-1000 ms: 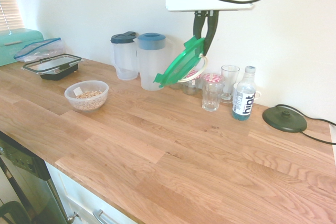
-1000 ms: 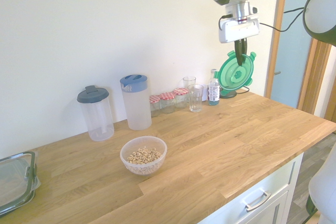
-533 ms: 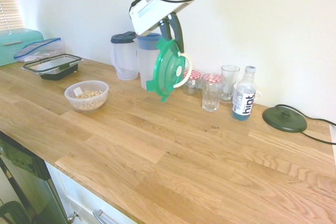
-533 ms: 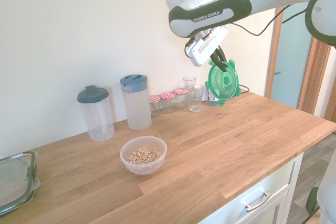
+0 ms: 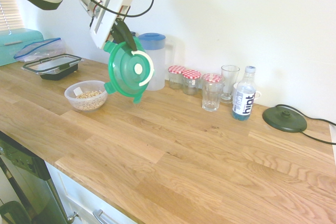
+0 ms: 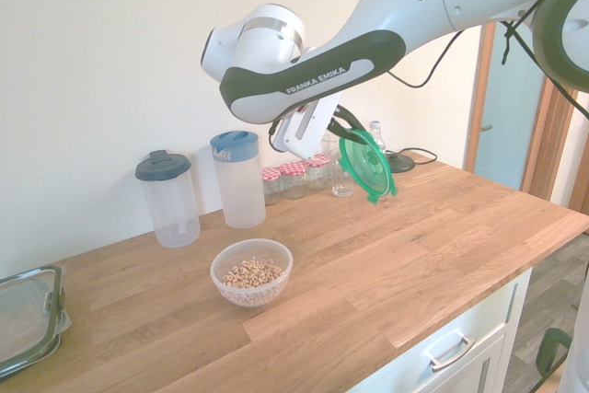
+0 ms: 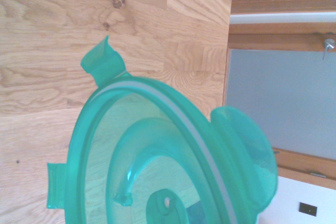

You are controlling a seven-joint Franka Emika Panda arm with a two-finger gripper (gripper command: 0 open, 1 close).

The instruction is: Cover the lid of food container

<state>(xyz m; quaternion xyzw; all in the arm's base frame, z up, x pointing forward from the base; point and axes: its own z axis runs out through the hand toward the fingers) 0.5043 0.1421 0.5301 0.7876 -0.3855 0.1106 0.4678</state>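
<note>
On the worktop (image 6: 442, 255), the bowl (image 6: 252, 273) stands before two pitchers (image 6: 239, 181); cereal (image 6: 250, 274) lies in it. Jars (image 6: 293, 181) stand between the pitchers and the drinking glasses (image 5: 211, 95).

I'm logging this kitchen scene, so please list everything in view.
green lid: one, translucent green, held tilted above the counter
bowl: one, clear with tan cereal, on the counter
pitchers: two, clear, one blue-lidded, one dark-lidded, by the wall
jars: three, red-and-white lids, beside the pitchers
glasses: two, clear, near the jars
bottle: one, white label, beside the glasses
corded disc: one, dark, right in first exterior view
rectangular container: one, black-rimmed, beyond the bowl
end effector: one, dark, shut on the lid's edge
</note>
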